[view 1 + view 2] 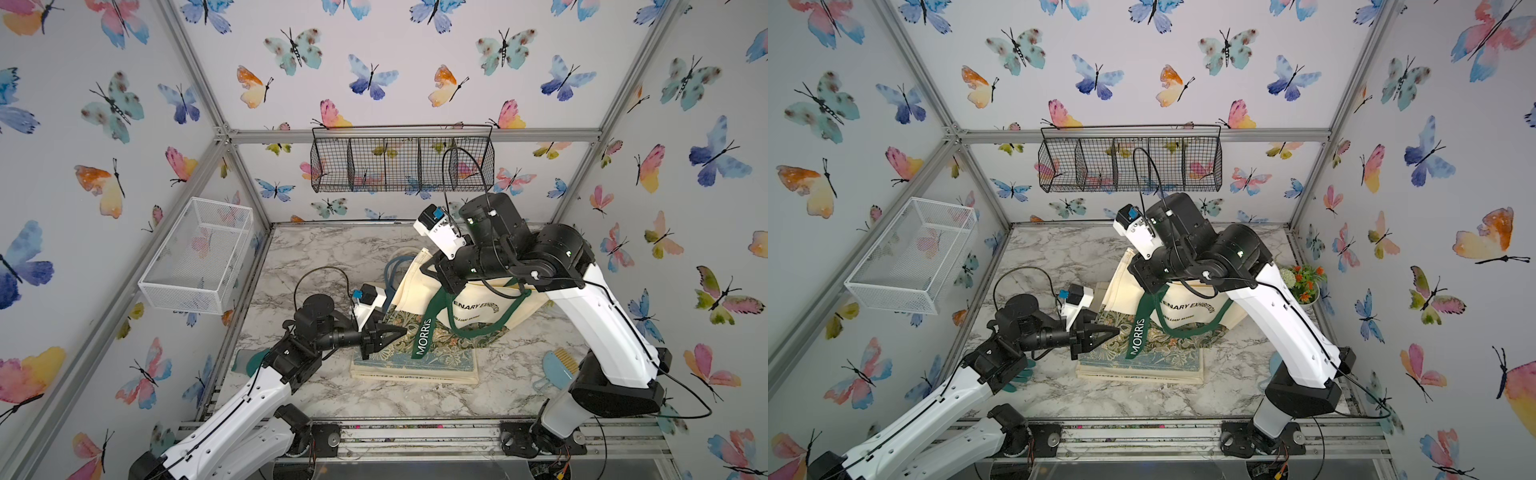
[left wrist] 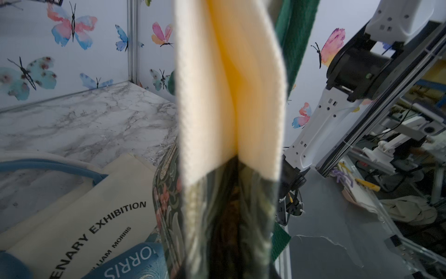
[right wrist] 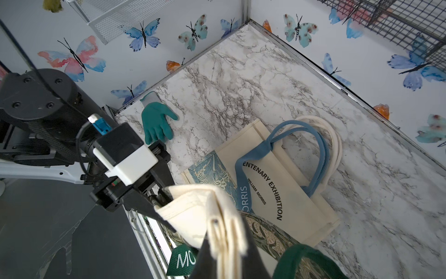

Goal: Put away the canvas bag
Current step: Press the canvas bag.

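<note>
Canvas bag (image 2: 205, 96) edge-on from left wrist

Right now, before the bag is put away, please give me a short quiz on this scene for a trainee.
1. True or false: the right gripper is shut on the green-handled canvas bag.
2. The flat canvas bag has handles of which colour? A red, B blue, C black.
3. Which piece of clothing lies on the marble table?
Key: 1 true; 2 B; 3 the teal glove.
</note>
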